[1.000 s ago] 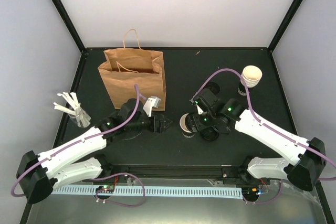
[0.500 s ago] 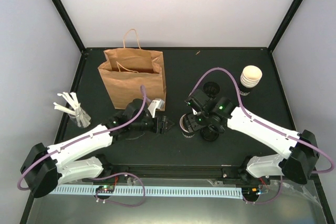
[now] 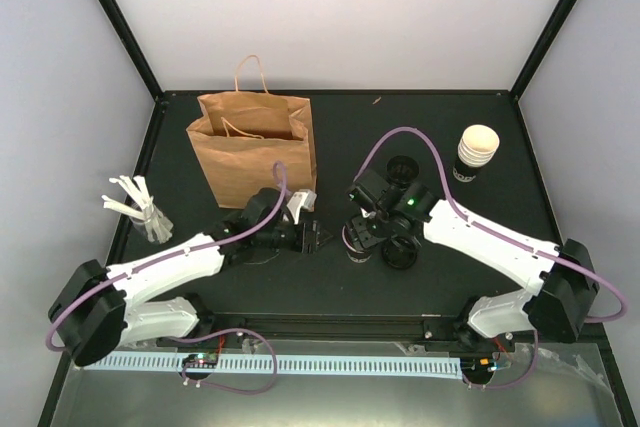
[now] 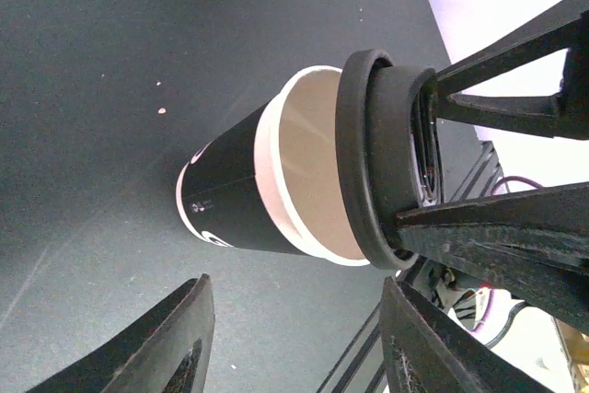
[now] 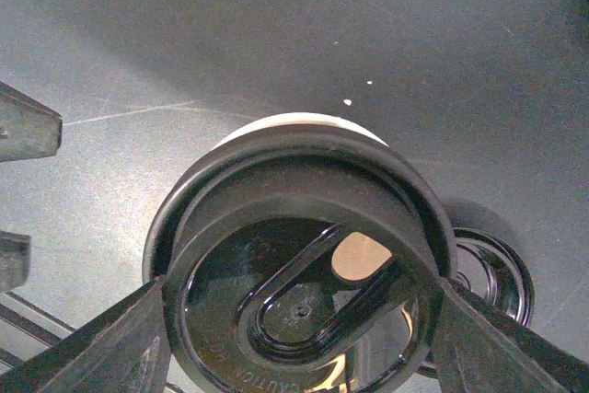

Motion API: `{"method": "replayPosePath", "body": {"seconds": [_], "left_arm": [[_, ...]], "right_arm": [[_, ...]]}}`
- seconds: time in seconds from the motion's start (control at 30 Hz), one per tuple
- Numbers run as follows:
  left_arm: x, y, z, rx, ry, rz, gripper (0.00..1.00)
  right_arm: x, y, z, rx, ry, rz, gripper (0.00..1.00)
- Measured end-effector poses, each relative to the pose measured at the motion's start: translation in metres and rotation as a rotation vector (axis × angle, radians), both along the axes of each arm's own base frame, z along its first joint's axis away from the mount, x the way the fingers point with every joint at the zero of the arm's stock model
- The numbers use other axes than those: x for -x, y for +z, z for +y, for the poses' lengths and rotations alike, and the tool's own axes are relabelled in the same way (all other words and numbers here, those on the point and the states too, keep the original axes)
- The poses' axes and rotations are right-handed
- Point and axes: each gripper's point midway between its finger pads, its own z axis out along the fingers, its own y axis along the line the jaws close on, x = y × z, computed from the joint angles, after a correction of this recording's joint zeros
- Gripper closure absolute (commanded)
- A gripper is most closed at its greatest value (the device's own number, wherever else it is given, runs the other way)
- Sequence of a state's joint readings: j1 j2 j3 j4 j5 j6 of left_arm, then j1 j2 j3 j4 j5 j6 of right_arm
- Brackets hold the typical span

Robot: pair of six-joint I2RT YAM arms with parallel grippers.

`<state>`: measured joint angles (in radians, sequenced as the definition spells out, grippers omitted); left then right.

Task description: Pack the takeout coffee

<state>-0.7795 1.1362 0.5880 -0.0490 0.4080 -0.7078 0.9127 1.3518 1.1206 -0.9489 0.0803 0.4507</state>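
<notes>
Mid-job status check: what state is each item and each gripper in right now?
Small black paper cup with cream inside: upright, uncapped, not bagged.
Black plastic lid: held over the cup's mouth, not seated.
Right gripper: shut on the lid.
Left gripper: open, fingers short of the cup.
Brown paper bag: upright, open.
Second black lid: flat on the table.
Nested cup stack: upright.
</notes>
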Motion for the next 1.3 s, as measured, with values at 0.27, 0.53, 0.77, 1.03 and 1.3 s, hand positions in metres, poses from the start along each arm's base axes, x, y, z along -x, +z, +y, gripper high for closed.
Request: {"method": "replayPosePath", "body": {"seconds": [0.27,0.53,0.77,1.03,1.3], "left_arm": [[-0.001,-0.018,-0.002,-0.03,-0.001,0.031,0.56],[-0.002,-0.03,-0.003,-0.043,-0.008,0.041,0.59],[0.0,-0.038,-0.003,-0.051,-0.014,0.052,0.61],[0.0,-0.039,-0.003,-0.049,-0.019,0.052,0.62],[-0.001,-0.038,-0.004,-0.046,-0.018,0.049,0.62]], "right_arm": [[-0.002,-0.005,0.005,0.028,0.007,0.003,0.32],[-0.003,-0.009,0.006,0.054,0.01,0.009,0.33],[-0.003,-0.011,0.008,0.07,0.015,0.011,0.32],[-0.005,-0.016,0.011,0.094,0.021,0.02,0.33],[-0.005,-0.019,0.011,0.12,0.031,0.034,0.33]]}}
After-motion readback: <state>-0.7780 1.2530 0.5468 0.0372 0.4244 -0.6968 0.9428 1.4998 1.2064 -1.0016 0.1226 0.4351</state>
